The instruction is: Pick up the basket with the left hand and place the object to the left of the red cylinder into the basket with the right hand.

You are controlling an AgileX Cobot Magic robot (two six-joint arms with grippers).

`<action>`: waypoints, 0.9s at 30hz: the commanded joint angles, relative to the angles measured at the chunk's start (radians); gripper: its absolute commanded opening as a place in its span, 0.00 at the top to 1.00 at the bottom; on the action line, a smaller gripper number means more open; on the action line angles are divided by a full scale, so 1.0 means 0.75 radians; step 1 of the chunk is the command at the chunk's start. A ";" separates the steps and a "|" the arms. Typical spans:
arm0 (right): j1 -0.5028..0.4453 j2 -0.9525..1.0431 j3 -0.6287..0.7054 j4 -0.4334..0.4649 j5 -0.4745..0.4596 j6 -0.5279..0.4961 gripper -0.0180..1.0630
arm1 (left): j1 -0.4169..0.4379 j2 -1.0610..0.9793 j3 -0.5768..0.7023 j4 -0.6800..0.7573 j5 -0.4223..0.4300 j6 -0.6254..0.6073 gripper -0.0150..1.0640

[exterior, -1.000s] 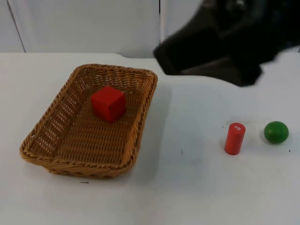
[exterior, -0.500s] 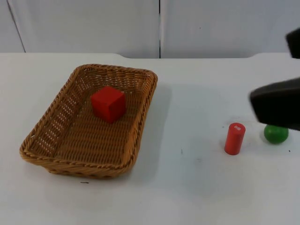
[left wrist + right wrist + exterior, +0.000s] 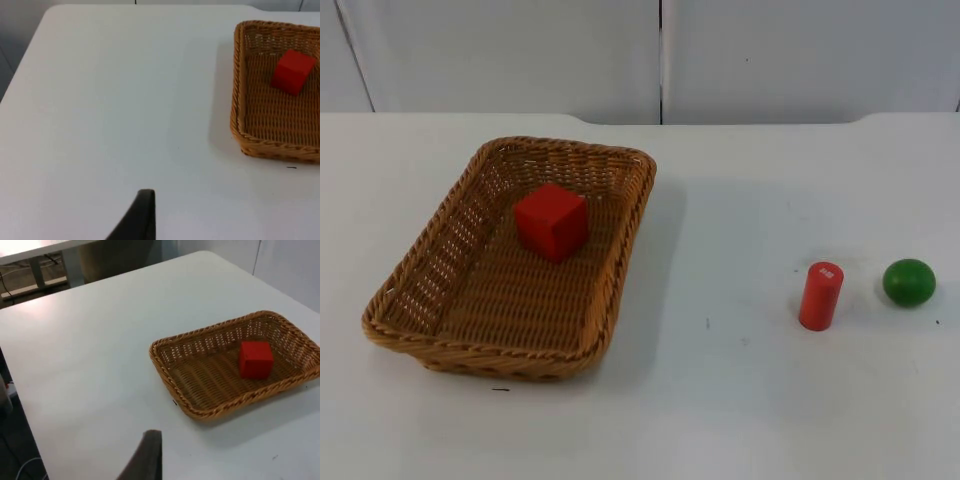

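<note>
A woven wicker basket (image 3: 632, 225) rests on the white table at the left, with a red cube (image 3: 551, 221) inside it toward the far end. At the right a red cylinder (image 3: 820, 295) stands upright, and a green ball (image 3: 908, 282) lies just right of it. My left gripper (image 3: 144, 220) hangs over bare table to the left of the basket (image 3: 235, 105), well apart from it and from the cube (image 3: 292, 71). My right gripper (image 3: 148, 457) is drawn far back from the basket (image 3: 167, 380) and the cube (image 3: 255, 359). Neither holds anything.
The grey partition wall (image 3: 660, 55) closes the table's far side. The table's edge (image 3: 10, 375) drops to the floor, with another table's legs (image 3: 35, 267) beyond. Open table lies between the basket and the cylinder.
The right arm, which was over the back of the table, swept to the right past the ball and left the top view. Basket, cube, cylinder and ball have not moved.
</note>
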 commanded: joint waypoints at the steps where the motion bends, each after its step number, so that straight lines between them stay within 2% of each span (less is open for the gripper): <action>1: 0.001 -0.021 0.004 -0.008 0.024 -0.001 0.18 | -0.003 -0.004 0.031 -0.015 -0.047 -0.007 0.08; 5: 0.001 -0.044 0.004 -0.011 0.085 -0.007 0.18 | -0.003 -0.004 0.071 -0.017 -0.118 -0.007 0.08; 14: 0.001 -0.185 0.004 -0.040 0.195 -0.030 0.18 | -0.003 -0.004 0.072 -0.021 -0.116 0.006 0.08; 19: 0.001 -0.319 0.004 -0.081 0.380 -0.026 0.18 | -0.003 -0.004 0.072 -0.021 -0.116 0.006 0.08; 27: 0.001 -0.470 0.004 -0.084 0.473 0.015 0.18 | -0.003 -0.004 0.072 -0.023 -0.116 0.006 0.08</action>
